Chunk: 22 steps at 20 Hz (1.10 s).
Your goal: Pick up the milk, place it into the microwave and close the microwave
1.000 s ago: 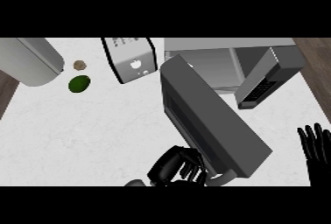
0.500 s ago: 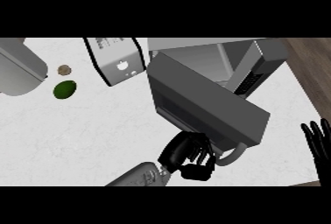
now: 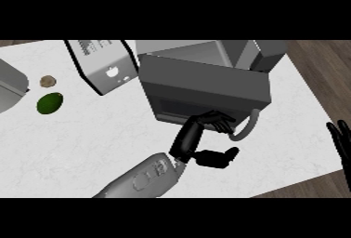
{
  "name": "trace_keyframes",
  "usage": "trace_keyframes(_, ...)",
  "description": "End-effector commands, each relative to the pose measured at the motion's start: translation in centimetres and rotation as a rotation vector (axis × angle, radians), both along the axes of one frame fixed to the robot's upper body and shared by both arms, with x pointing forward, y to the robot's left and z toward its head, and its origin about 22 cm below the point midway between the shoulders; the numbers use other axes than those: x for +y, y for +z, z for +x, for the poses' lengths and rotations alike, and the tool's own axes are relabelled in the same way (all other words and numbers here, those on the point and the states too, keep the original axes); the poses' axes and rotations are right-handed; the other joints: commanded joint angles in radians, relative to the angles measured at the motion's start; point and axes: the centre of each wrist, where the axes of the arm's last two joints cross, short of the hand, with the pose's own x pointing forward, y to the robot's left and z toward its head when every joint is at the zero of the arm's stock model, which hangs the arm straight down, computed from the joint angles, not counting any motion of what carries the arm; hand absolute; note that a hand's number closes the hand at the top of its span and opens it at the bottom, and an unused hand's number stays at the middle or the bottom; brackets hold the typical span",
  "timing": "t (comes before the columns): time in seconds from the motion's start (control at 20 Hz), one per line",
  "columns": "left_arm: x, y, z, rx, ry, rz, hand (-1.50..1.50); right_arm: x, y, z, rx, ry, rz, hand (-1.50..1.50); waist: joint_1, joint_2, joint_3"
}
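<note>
The grey microwave [image 3: 240,53] stands at the back of the counter. Its door [image 3: 205,88] is still partly open, with a curved handle [image 3: 251,124] at its lower right. My left hand [image 3: 195,135] reaches up from the lower middle, and its straight fingers [image 3: 218,122] press on the door's lower edge. Part of the inside of the microwave shows above the door. A white carton with dark edges [image 3: 103,65] stands on the counter just left of the microwave. My right hand [image 3: 341,142] rests open at the right edge, fingers up.
A green round fruit [image 3: 49,102] and a small brown item [image 3: 47,81] lie at the left. A grey container [image 3: 9,88] is cut off by the left edge. The white counter [image 3: 82,144] ends at the right against a wooden floor.
The microwave door has swung from wide open to partly open. My left hand has followed it up and inward, staying against the door. The right hand stayed in place.
</note>
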Motion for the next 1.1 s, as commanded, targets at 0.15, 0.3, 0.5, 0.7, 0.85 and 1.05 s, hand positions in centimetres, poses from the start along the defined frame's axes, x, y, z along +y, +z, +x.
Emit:
trace_keyframes(0.15,-0.3,2.0,2.4,-0.080,0.091,-0.087,-1.50,-0.1,1.3,0.6,-0.033,0.043,0.035,-1.50,-0.057,0.018,0.002)
trace_keyframes(0.3,-0.7,3.3,3.4,-0.095,0.101,-0.103,-1.50,-0.1,2.1,1.2,-0.044,0.077,0.020,-1.50,-0.076,0.024,0.003)
trace_keyframes(0.5,-0.7,3.8,4.4,-0.110,0.129,-0.111,-1.50,-0.3,3.2,1.8,-0.063,0.102,0.024,-1.50,-0.104,0.034,0.004)
trace_keyframes(0.7,-0.8,4.4,5.3,-0.126,0.156,-0.118,-1.50,0.1,3.8,2.3,-0.072,0.155,0.032,-1.50,-0.111,0.040,0.005)
trace_keyframes(0.85,-0.9,4.8,5.8,-0.128,0.159,-0.128,-1.50,0.1,4.3,2.8,-0.084,0.178,0.041,-1.50,-0.127,0.048,0.006)
trace_keyframes(1.05,-0.9,5.1,6.3,-0.139,0.172,-0.135,-1.50,-0.2,5.1,3.4,-0.097,0.184,0.037,-1.50,-0.135,0.051,0.006)
